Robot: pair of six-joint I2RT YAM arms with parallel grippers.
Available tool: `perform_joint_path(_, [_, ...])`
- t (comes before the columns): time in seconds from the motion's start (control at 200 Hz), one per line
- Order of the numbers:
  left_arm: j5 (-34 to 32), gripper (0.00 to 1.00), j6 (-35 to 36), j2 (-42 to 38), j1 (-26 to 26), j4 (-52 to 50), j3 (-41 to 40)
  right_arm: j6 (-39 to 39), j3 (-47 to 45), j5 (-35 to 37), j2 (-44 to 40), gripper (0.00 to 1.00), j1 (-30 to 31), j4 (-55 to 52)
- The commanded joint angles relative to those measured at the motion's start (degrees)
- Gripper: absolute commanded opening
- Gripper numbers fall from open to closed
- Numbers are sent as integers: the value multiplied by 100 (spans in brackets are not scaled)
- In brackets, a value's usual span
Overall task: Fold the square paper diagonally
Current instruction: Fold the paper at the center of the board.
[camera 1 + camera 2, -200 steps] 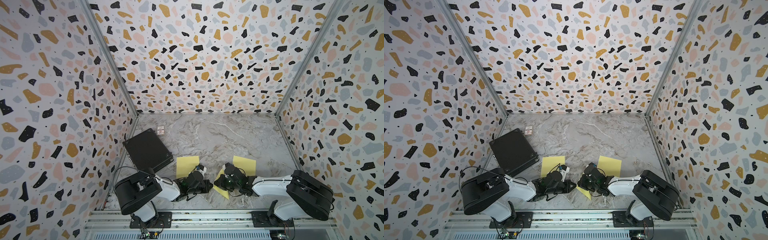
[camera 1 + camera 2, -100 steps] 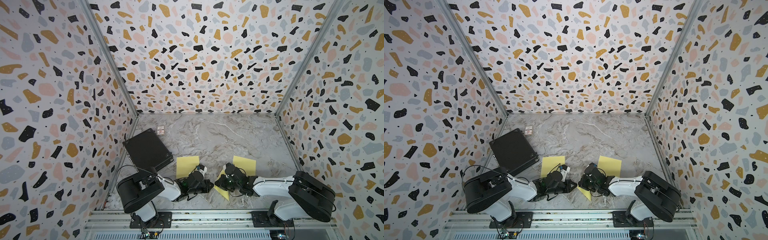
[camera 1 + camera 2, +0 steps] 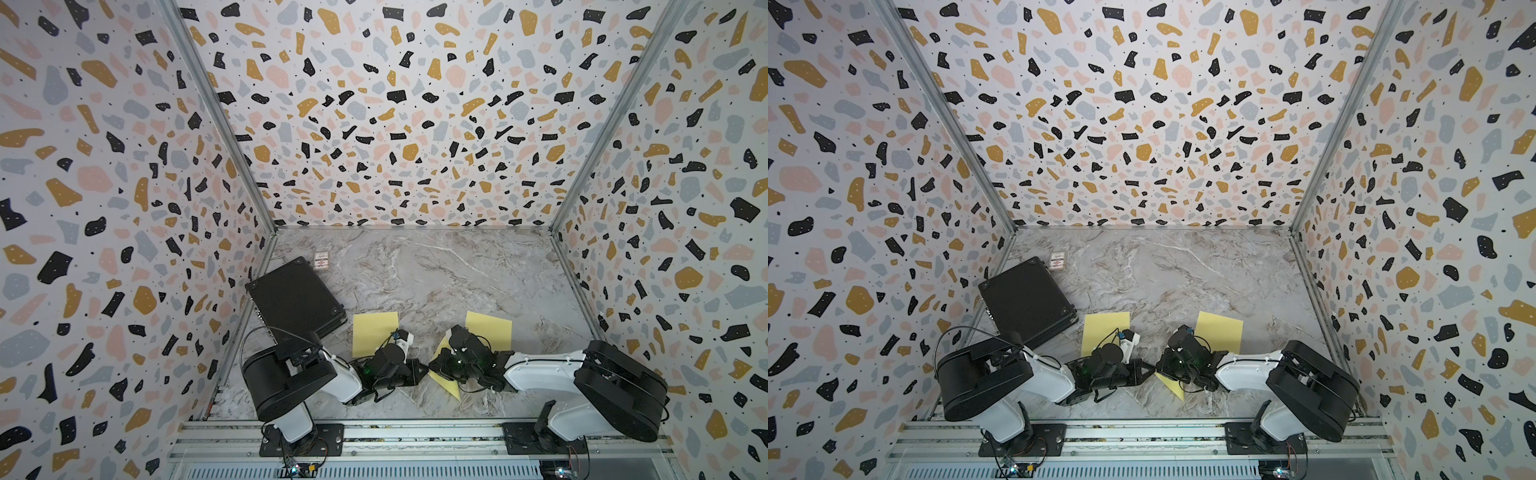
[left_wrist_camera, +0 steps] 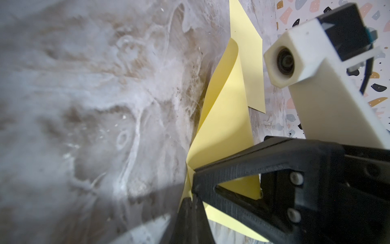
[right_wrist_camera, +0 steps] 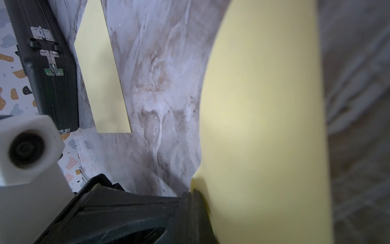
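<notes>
Both grippers clenched: left gripper (image 4: 193,195) and right gripper (image 5: 195,195) pinch the square paper (image 4: 219,131) near the bench's front edge. Sheet's curled, no crease yet.

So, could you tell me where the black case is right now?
In both top views the black case lies at the table's left edge, against the left wall, beside the flat yellow sheet.

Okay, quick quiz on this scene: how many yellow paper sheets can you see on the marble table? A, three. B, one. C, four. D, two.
A: in a top view, one yellow sheet lies flat beside the black case, a second flat sheet lies under the right arm, and a third sheet sits where the left gripper and right gripper meet.
</notes>
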Motion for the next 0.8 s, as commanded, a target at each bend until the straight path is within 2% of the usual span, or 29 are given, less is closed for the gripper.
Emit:
perform_joint_path(0.0, [13, 0, 5, 185, 18, -458, -185, -33, 73, 123, 13, 0, 31, -144])
perform_joint_path(0.796, [-4, 0, 40, 185, 19, -502, -182, -140, 238, 366, -72, 0, 29, -361])
